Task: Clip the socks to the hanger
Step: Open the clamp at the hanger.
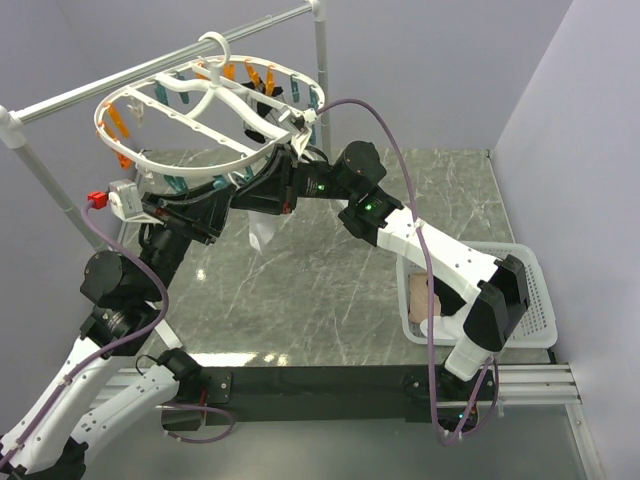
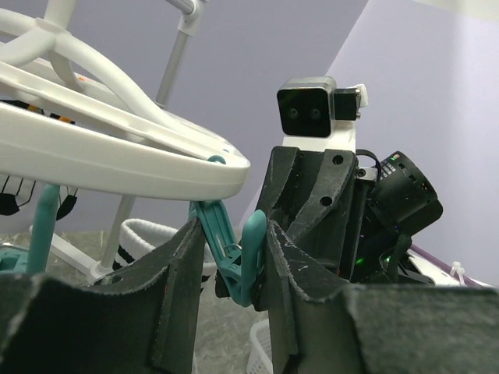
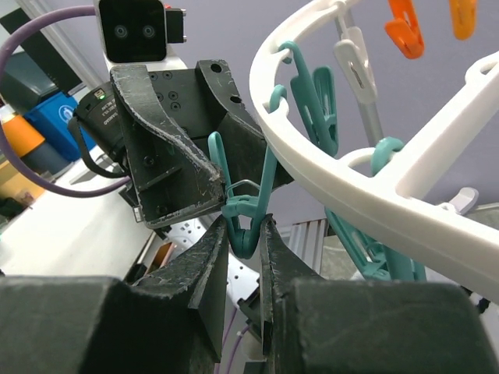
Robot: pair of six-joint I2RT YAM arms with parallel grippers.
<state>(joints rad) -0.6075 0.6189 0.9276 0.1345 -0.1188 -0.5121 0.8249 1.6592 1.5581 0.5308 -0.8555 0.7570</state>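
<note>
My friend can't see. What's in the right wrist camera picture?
The right gripper pinches a teal clip hanging from the white hanger. The left gripper faces it from just behind the clip. More teal clips and orange clips hang along its rim.

the hanger (image 2: pixel 93 160) is smooth white plastic with a soft gloss, and its teal clip (image 2: pixel 234 249) is a shinier plastic with a thin metal wire spring. the left gripper (image 2: pixel 231 234) and right gripper (image 3: pixel 244 234) are matt black plastic, grainy and scuffed pale along the edges. the rail (image 1: pixel 120 85) is silver metal. the grey, marble-veined tabletop (image 1: pixel 330 290) is glossy enough to mirror light. a white sock (image 1: pixel 262 235) is soft cloth, and the basket (image 1: pixel 540 300) is white plastic.
</note>
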